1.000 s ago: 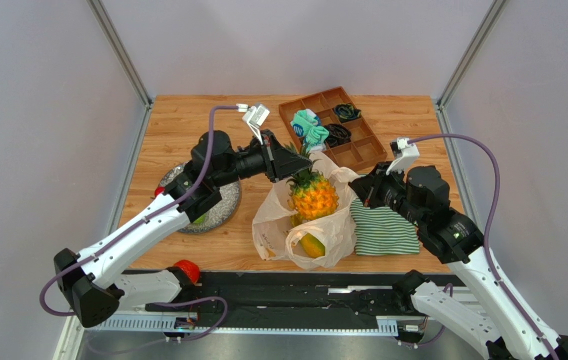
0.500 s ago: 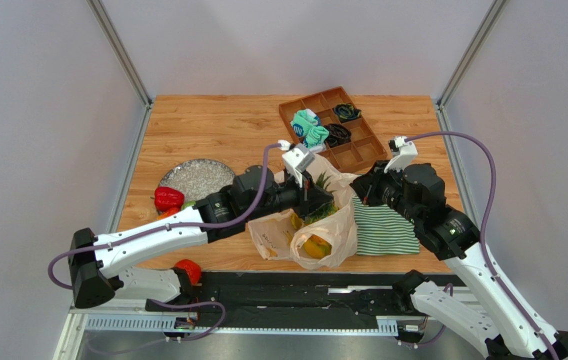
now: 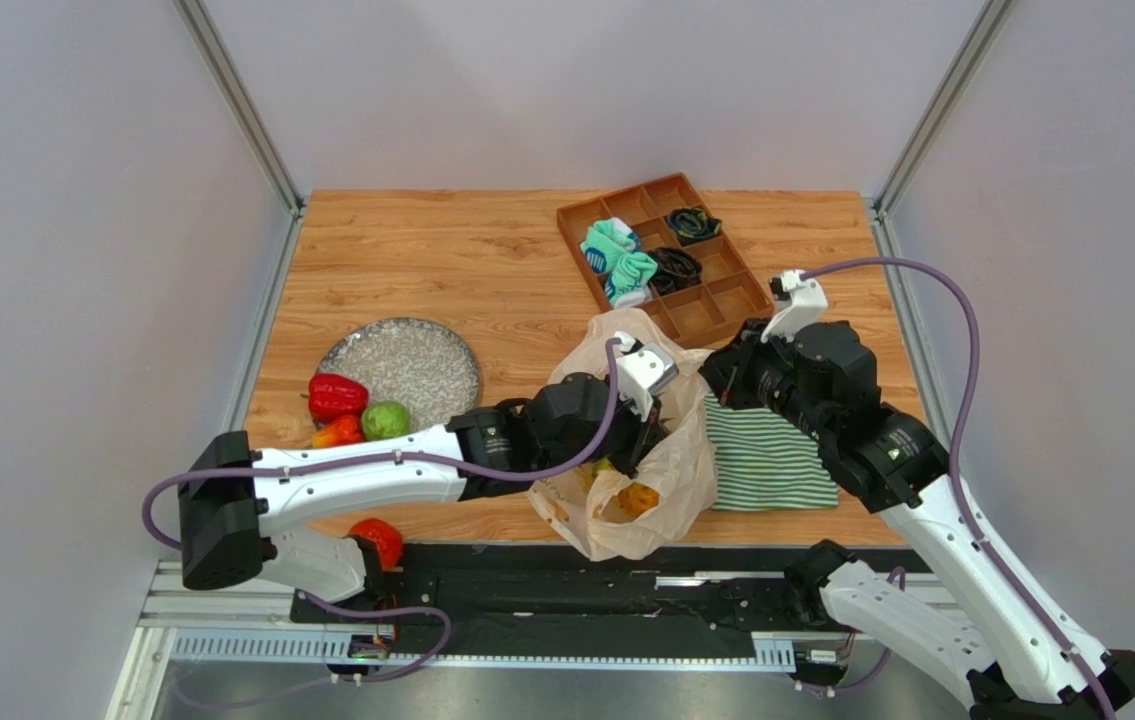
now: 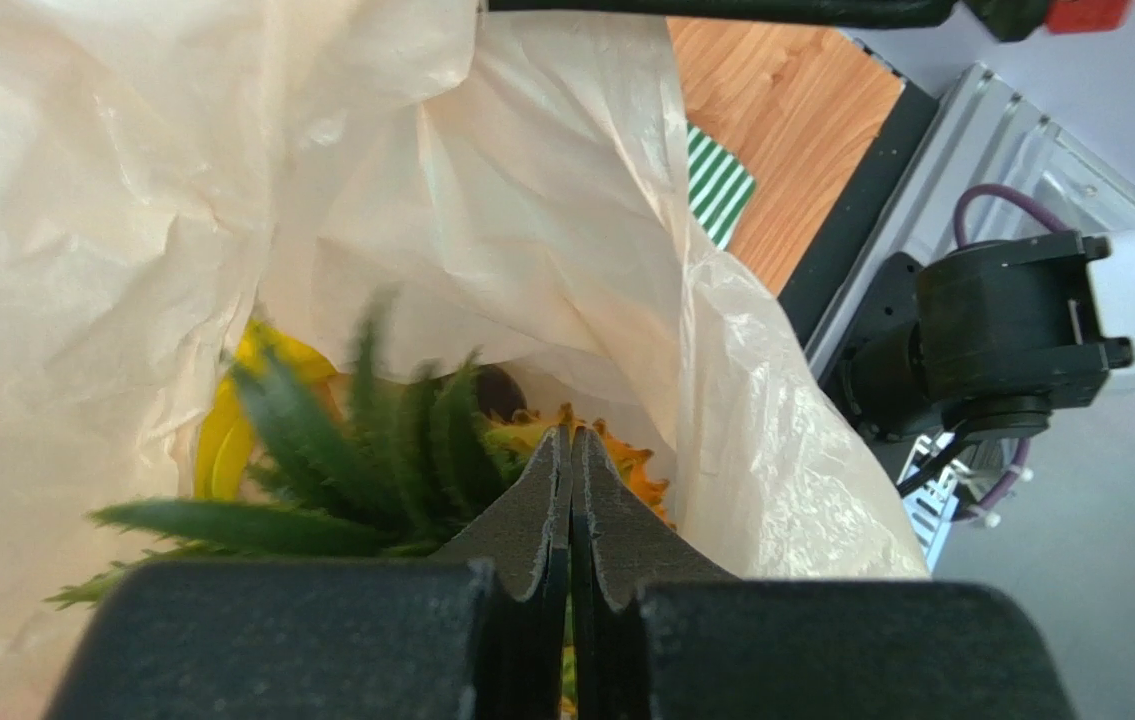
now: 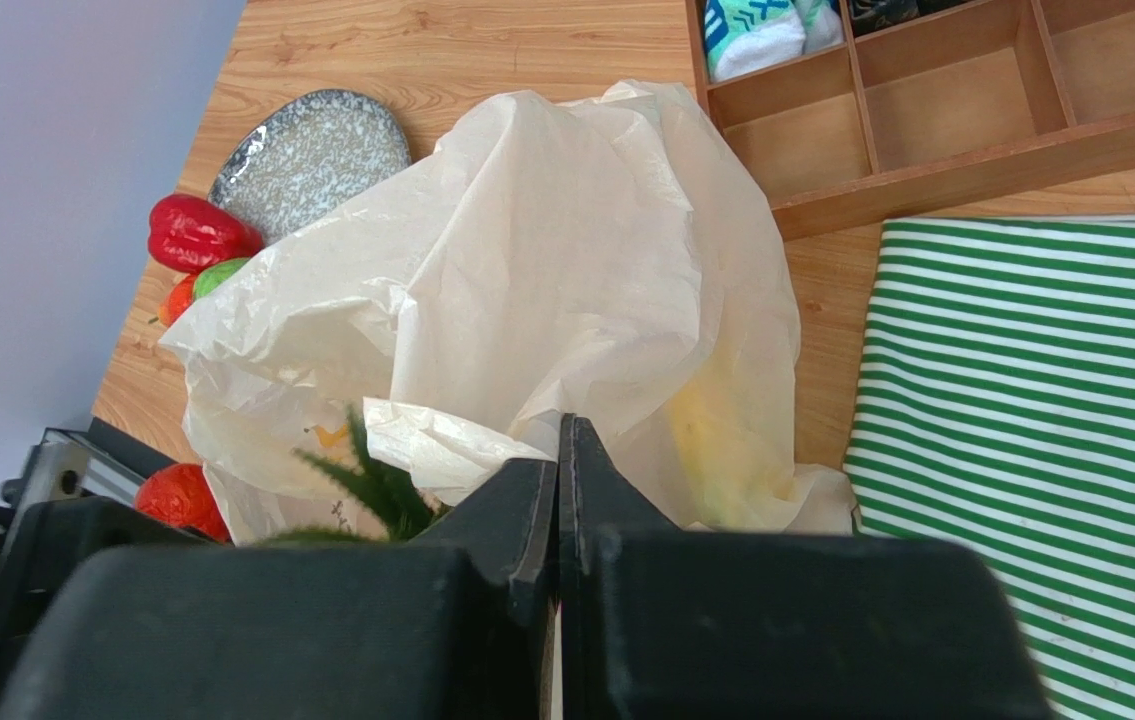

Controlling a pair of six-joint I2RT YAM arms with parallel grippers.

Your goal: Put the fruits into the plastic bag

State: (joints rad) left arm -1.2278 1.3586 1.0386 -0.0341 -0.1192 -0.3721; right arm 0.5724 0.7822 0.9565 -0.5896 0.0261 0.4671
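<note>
Now your left gripper (image 4: 570, 444) sits shut among the pineapple's (image 4: 378, 450) leaves inside the bag (image 3: 678, 468) at 6 o'clock, your right gripper (image 5: 558, 435) pinches its flimsy rim, and the light, hard fruits (image 3: 336, 398) at 8 o'clock likely want gripping mid-body.

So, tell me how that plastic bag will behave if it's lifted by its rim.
Probably floppy: the plastic bag is thin, crinkled film that sags in folds. Likely bottom-heavy, since the pineapple sits inside; it may swing or slump.
</note>
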